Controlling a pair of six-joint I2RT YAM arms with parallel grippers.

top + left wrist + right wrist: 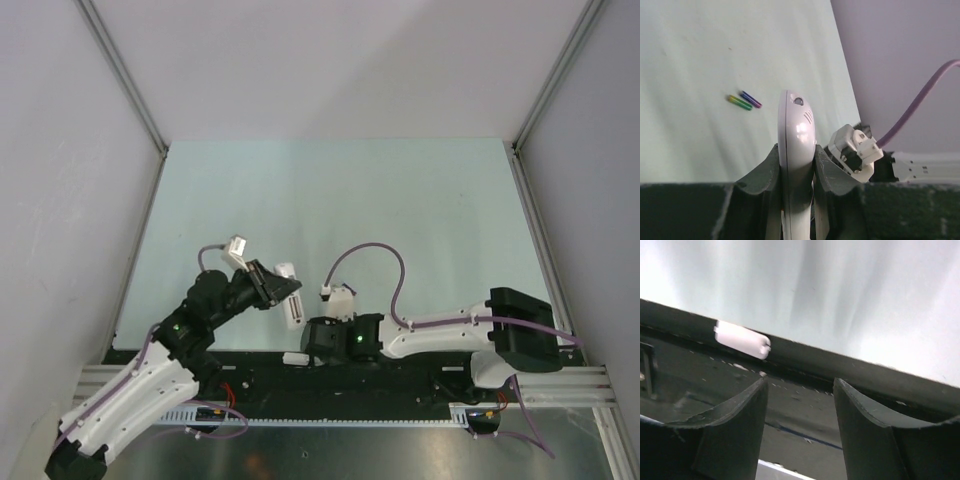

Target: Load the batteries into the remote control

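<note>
My left gripper [796, 150] is shut on the remote control [796, 125], a white handset held on edge above the table, with its rounded end pointing away from the jaws. From above, the remote control [295, 308] hangs by the left gripper [278, 287] near the table's front middle. The batteries lie side by side on the pale green table: one green [739, 102], one purple [751, 99], both left of the remote's tip in the left wrist view. My right gripper [800, 382] is open with nothing between its fingers, low over the black front strip.
A small white oblong piece [742, 340] lies at the table's front edge, on the black strip [805, 360]; from above the same white piece [295, 358] shows beside the right gripper [310, 345]. The right arm's white connector [855, 150] with its purple cable sits close to the remote's right.
</note>
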